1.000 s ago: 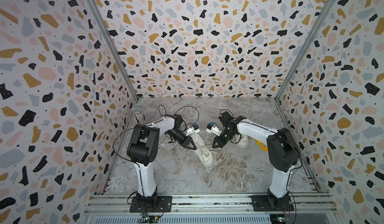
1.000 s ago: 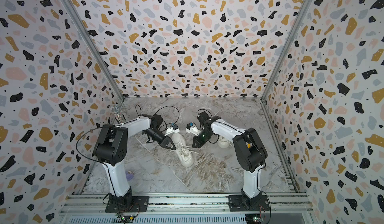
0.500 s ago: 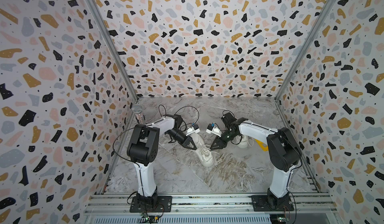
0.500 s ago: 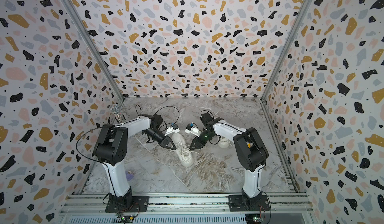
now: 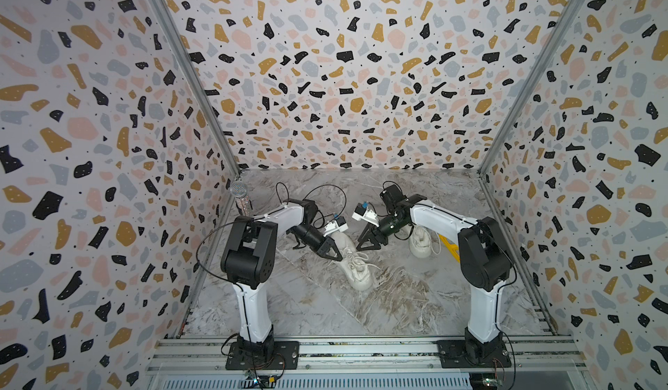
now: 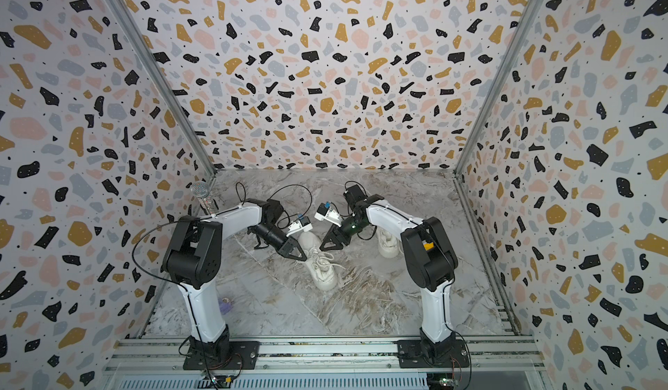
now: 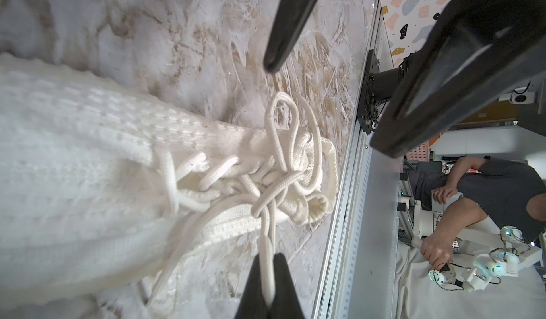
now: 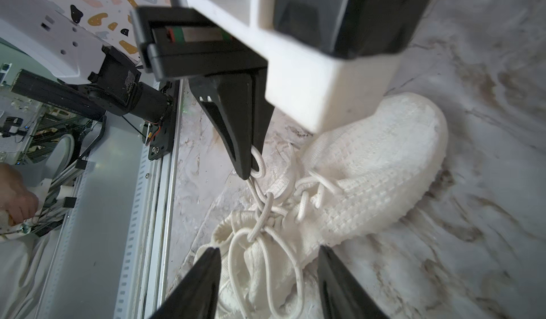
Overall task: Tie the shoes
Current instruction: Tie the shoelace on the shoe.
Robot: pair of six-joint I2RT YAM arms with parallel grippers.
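One shoe (image 5: pixel 356 267) lies mid-counter (image 5: pixel 307 308), laces knotted. Left jaws are pinched tight on its lace (image 7: pixel 267 240). Right jaws stand apart over it, holding nothing. Second shoe (image 5: pixel 420 241) sits by the right arm.

Far shoe (image 5: pixel 419 244) partly behind right arm (image 5: pixel 441 218)

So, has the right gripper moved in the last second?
Yes. In a top view the right gripper has shifted slightly away from the shoe by its arm, toward the middle shoe, and its jaws have opened.
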